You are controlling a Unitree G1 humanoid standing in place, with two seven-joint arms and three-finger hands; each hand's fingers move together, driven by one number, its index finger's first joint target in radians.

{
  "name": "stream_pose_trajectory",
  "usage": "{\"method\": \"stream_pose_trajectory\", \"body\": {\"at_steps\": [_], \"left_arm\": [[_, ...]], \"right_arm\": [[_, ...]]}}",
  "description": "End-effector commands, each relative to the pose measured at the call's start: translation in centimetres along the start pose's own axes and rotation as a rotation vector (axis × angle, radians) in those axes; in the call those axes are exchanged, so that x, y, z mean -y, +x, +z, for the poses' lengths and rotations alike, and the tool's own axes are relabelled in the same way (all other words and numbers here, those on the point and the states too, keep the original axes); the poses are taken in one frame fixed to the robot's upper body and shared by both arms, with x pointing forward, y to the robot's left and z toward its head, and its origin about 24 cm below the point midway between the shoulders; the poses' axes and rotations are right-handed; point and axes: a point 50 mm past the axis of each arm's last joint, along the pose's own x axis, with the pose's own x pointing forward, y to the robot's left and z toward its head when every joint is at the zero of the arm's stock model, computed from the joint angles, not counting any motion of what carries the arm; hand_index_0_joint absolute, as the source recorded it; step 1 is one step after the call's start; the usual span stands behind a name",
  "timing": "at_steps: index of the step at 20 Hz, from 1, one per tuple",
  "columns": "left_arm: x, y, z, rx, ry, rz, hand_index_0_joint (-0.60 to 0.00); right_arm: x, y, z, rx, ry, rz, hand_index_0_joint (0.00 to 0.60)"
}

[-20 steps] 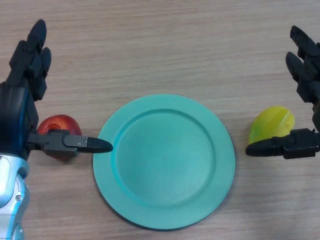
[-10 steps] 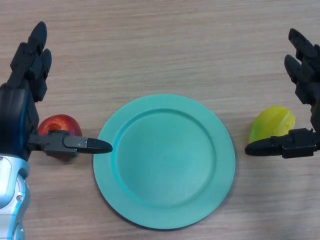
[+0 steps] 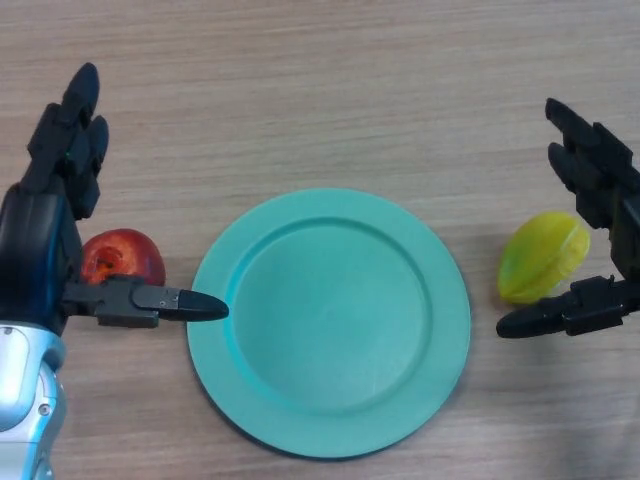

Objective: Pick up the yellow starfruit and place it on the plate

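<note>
The yellow starfruit (image 3: 543,256) lies on the wooden table to the right of the teal plate (image 3: 328,320), a small gap apart from its rim. My right hand (image 3: 612,225) is open above the fruit: its fingers reach over the far side and its thumb lies just in front of it, neither clearly touching. At the left edge my left hand (image 3: 45,230) is open and holds nothing, its thumb pointing at the plate's left rim.
A red apple (image 3: 122,259) sits by the plate's left rim, between my left hand's fingers and thumb. Bare wooden table stretches across the far side.
My right hand has shifted left and its thumb has dropped nearer, so more of the starfruit shows between fingers and thumb. My left hand moved slightly nearer, uncovering more of the apple.
</note>
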Motion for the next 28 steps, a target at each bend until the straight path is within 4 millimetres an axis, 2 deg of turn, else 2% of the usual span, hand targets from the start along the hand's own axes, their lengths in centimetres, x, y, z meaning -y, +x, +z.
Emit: {"method": "stream_pose_trajectory", "body": {"at_steps": [1, 5, 8, 14, 22, 28], "left_arm": [[-0.9, 0.5, 3.3, 0.216, 0.026, 0.028, 0.0], [-0.8, 0.7, 3.3, 0.226, 0.034, 0.029, 0.0], [-1.0, 0.8, 3.3, 0.222, 0.036, 0.035, 0.0], [-1.1, 0.8, 2.7, 0.197, 0.036, 0.034, 0.0], [-0.8, 0.9, 2.3, 0.186, 0.029, 0.014, 0.0], [-0.5, 1.1, 2.4, 0.202, 0.037, 0.011, 0.0]], "right_arm": [[2.9, 0.3, 3.5, 0.235, -0.105, -0.083, 0.0], [3.8, 1.5, 2.1, 0.205, -0.204, -0.114, 0.0], [4.8, 2.2, 1.4, 0.169, -0.27, -0.229, 0.0], [5.4, 2.5, -0.1, 0.088, -0.393, -0.414, 0.0], [4.3, 1.8, -1.2, -0.018, -0.353, -0.39, 0.0], [3.1, 2.5, -2.3, -0.083, -0.29, -0.378, 0.0]]}}
